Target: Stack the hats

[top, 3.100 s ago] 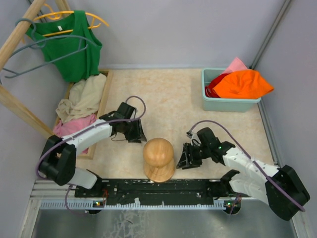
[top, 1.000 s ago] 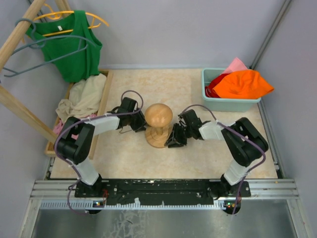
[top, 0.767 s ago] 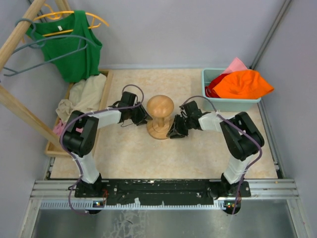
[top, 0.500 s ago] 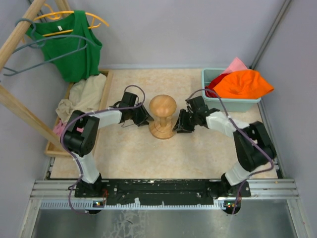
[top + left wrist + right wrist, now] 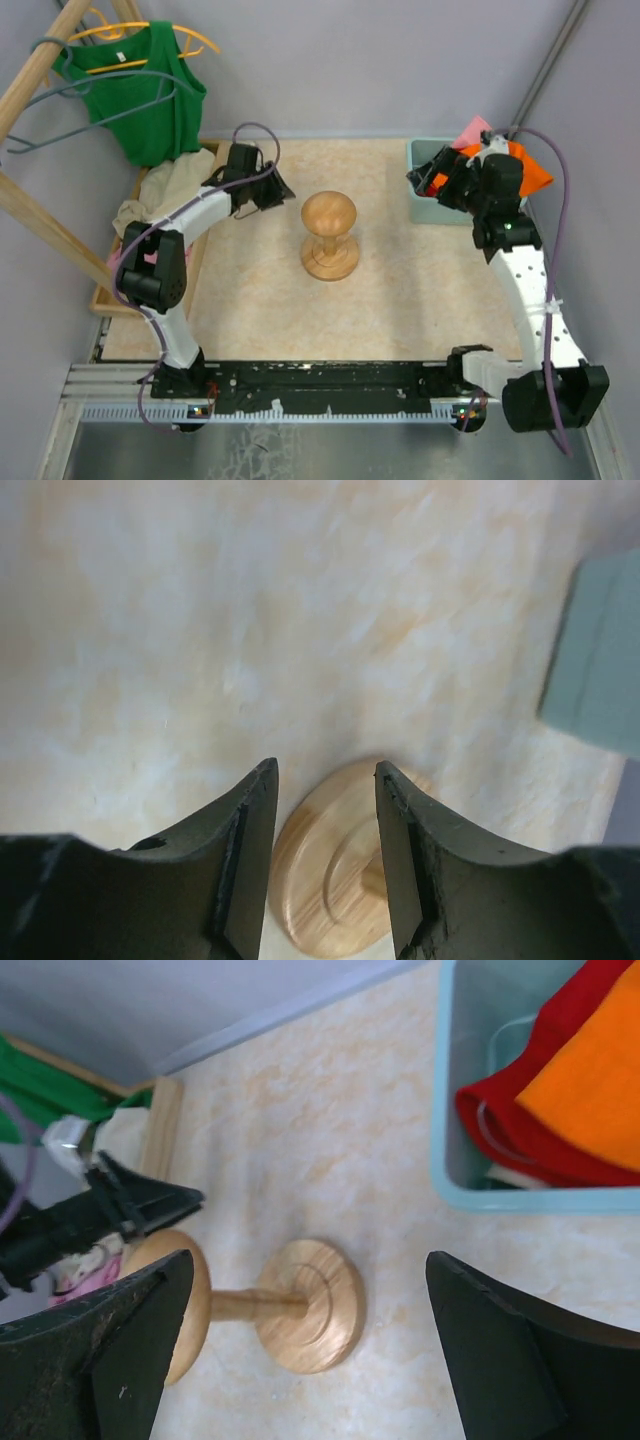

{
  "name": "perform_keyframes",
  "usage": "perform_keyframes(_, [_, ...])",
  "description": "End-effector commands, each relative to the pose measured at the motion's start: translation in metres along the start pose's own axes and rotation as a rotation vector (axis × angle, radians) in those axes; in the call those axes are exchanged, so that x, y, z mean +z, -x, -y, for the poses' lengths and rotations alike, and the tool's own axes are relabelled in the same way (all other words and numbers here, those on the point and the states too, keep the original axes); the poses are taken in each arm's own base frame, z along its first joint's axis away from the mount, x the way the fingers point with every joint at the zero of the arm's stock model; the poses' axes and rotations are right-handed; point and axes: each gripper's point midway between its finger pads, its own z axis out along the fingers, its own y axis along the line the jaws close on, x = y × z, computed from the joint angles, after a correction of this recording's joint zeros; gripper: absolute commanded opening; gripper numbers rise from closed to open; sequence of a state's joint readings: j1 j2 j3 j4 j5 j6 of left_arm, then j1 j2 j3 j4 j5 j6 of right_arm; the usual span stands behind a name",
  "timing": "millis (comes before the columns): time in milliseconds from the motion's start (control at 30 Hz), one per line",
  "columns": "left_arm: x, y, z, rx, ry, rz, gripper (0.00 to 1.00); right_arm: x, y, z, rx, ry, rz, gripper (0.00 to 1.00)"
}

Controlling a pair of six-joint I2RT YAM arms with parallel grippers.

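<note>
A teal bin (image 5: 420,205) at the back right holds the hats: an orange hat (image 5: 590,1080) on top, a red hat (image 5: 510,1130) under it and a pink one (image 5: 478,130) behind. My right gripper (image 5: 308,1260) hangs wide open beside the bin's left wall (image 5: 445,1160), with nothing between its fingers. A wooden hat stand (image 5: 328,235) is upright mid-table, bare. My left gripper (image 5: 325,770) is open and holds nothing; it hovers back left of the stand, whose round base (image 5: 335,880) shows between its fingers.
A wooden tray (image 5: 210,200) on the left carries beige and pink cloths (image 5: 170,195). A green tank top (image 5: 140,95) hangs on a rack at the back left. Grey walls close in the table at the back and right.
Both grippers let go of the hat stand and drew away. The right one opened wide and swung up to the bin; the left one moved toward the back.
</note>
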State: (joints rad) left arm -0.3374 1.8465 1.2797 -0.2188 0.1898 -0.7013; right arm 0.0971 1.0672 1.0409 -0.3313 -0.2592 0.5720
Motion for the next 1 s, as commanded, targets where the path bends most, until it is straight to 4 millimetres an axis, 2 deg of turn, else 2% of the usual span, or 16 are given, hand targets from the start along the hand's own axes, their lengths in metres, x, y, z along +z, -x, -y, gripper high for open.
perform_keyframes(0, [-0.018,0.062,0.03,0.182,-0.029,0.139,0.5,0.009,0.065,0.007,-0.098,-0.091,0.1,0.99])
perform_keyframes(100, [-0.023,0.077,0.045,0.223,-0.057,0.167,0.51,0.024,0.091,0.04,-0.15,-0.296,0.078,0.99])
perform_keyframes(133, [-0.025,0.08,0.048,0.232,-0.064,0.176,0.51,0.032,0.101,0.06,-0.161,-0.394,0.077,0.99])
perform_keyframes(233, [-0.028,0.085,0.058,0.252,-0.107,0.189,0.53,0.044,0.129,0.096,-0.216,-0.578,0.065,0.99])
perform_keyframes(367, [-0.028,0.082,0.062,0.269,-0.156,0.167,0.54,0.067,0.143,0.145,-0.224,-0.736,-0.049,0.96])
perform_keyframes(533, [-0.024,0.083,0.05,0.251,-0.167,0.152,0.54,0.09,0.157,0.173,-0.194,-0.755,-0.059,0.79])
perform_keyframes(633, [-0.022,0.086,0.041,0.235,-0.168,0.154,0.54,0.095,0.166,0.186,-0.196,-0.781,-0.039,0.76])
perform_keyframes(767, [-0.018,0.089,0.027,0.197,-0.171,0.15,0.54,0.105,0.164,0.206,-0.233,-0.836,-0.078,0.75])
perform_keyframes(967, [-0.008,0.089,0.01,0.141,-0.183,0.122,0.54,0.12,0.16,0.224,-0.252,-0.871,-0.077,0.69])
